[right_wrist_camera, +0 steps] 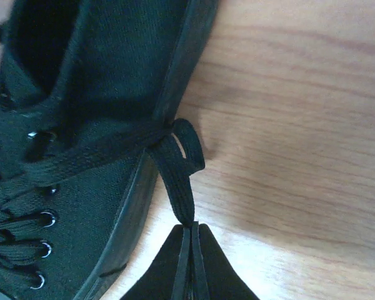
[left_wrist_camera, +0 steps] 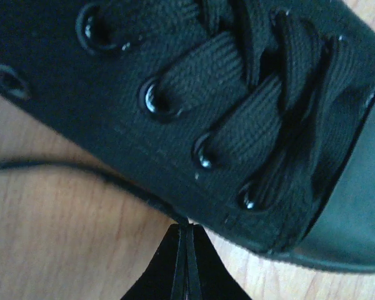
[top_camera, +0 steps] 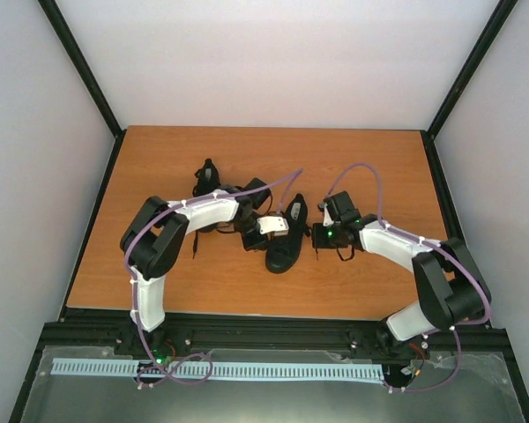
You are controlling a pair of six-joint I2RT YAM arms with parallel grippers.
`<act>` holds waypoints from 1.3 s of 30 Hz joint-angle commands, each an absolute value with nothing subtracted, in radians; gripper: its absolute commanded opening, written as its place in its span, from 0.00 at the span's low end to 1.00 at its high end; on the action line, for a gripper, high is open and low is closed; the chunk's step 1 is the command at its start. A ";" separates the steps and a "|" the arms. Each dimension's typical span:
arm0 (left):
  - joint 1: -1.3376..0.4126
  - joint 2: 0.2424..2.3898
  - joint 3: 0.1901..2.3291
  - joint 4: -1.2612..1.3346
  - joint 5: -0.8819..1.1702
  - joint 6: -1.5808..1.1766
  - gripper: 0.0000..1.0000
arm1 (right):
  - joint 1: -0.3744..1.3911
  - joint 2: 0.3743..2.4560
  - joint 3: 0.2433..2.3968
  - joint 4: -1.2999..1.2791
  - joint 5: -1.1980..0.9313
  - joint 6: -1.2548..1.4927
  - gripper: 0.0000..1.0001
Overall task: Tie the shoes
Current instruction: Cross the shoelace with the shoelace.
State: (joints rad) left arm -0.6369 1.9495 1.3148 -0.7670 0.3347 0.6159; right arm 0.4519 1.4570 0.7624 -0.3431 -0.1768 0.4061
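Observation:
One black sneaker (top_camera: 286, 240) lies in the middle of the table between my two grippers, toe toward the near edge. My left gripper (top_camera: 263, 236) sits at its left side, shut on a thin black lace (left_wrist_camera: 62, 167) that runs off left across the wood; the fingertips (left_wrist_camera: 187, 228) almost touch the shoe's side below the eyelets (left_wrist_camera: 156, 103). My right gripper (top_camera: 315, 236) sits at the shoe's right side, shut on the other flat lace (right_wrist_camera: 175, 175), which loops at the sole edge just above the gripper (right_wrist_camera: 192, 228). The second sneaker (top_camera: 210, 181) lies behind my left arm, partly hidden.
The wooden table (top_camera: 379, 176) is walled by white panels with black frame posts. A loose lace end (top_camera: 195, 242) trails down under the left forearm. Purple cables arch over both arms.

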 commanded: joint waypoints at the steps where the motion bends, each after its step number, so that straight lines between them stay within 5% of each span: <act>1: -0.629 1.951 1.313 -0.696 0.393 0.479 0.01 | 0.451 1.495 0.789 -0.220 -0.274 0.421 0.03; 19: -0.681 1.936 1.290 -0.678 0.516 0.457 0.01 | 0.451 1.543 0.768 -0.189 -0.271 0.463 0.03; 30: -0.499 1.633 1.418 -1.005 0.409 0.545 0.01 | 0.398 1.088 0.825 -0.516 -0.015 0.414 0.03; 39: -0.525 1.477 1.491 -1.271 0.562 0.633 0.01 | 0.397 0.968 0.848 -0.384 -0.291 0.470 0.03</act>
